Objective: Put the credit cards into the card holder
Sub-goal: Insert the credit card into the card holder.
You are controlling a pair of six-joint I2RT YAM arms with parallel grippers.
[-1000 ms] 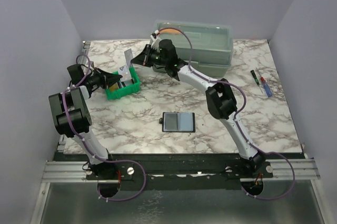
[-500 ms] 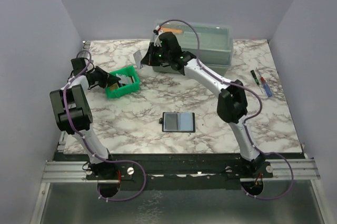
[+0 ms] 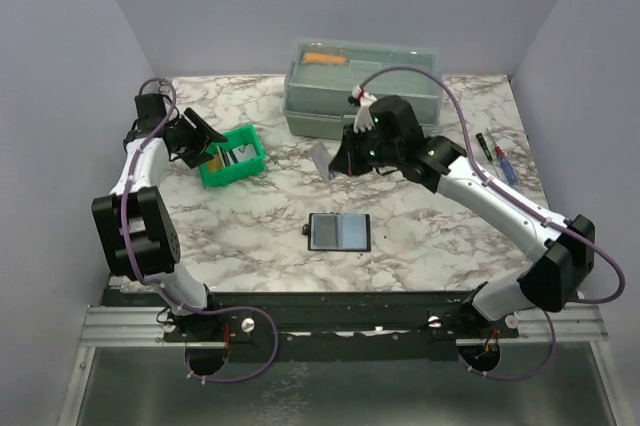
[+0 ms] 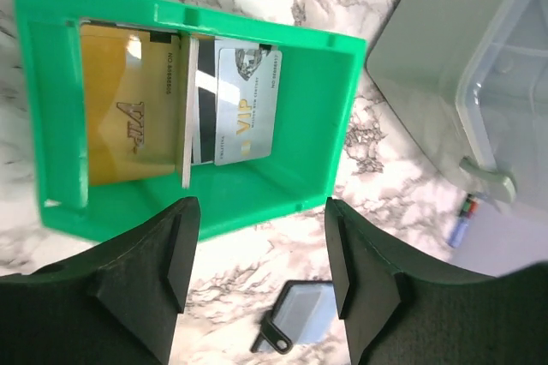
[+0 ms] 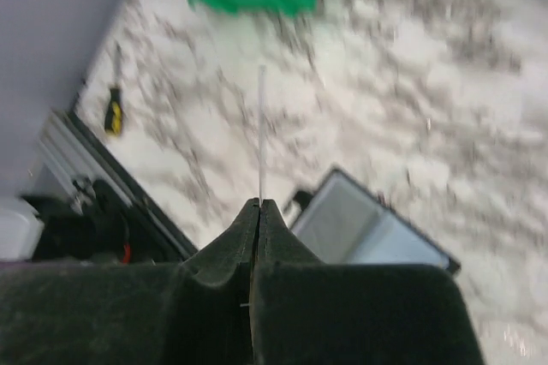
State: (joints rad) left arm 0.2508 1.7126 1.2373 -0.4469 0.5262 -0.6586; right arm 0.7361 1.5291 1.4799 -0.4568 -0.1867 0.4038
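Observation:
My right gripper (image 3: 337, 163) is shut on one grey credit card (image 3: 320, 159), held on edge above the marble top, behind the card holder (image 3: 340, 232). In the right wrist view the card (image 5: 260, 129) sticks up thin from the shut jaws (image 5: 259, 207), and the card holder (image 5: 370, 230) lies open just past them. More credit cards lie in the green bin (image 4: 257, 35): a gold one (image 4: 128, 112), a silver one (image 4: 246, 104) and one on edge (image 4: 187, 108). My left gripper (image 4: 257, 275) hangs open and empty over the bin's left side.
The green bin (image 3: 228, 178) sits at the back left. A big grey-green lidded toolbox (image 3: 365, 91) stands behind the middle. Pens (image 3: 497, 156) lie near the right edge. The purple walls close in on both sides.
The right arm has carried the card from beside the bin towards the middle, near the card holder. The left gripper has opened over the bin.

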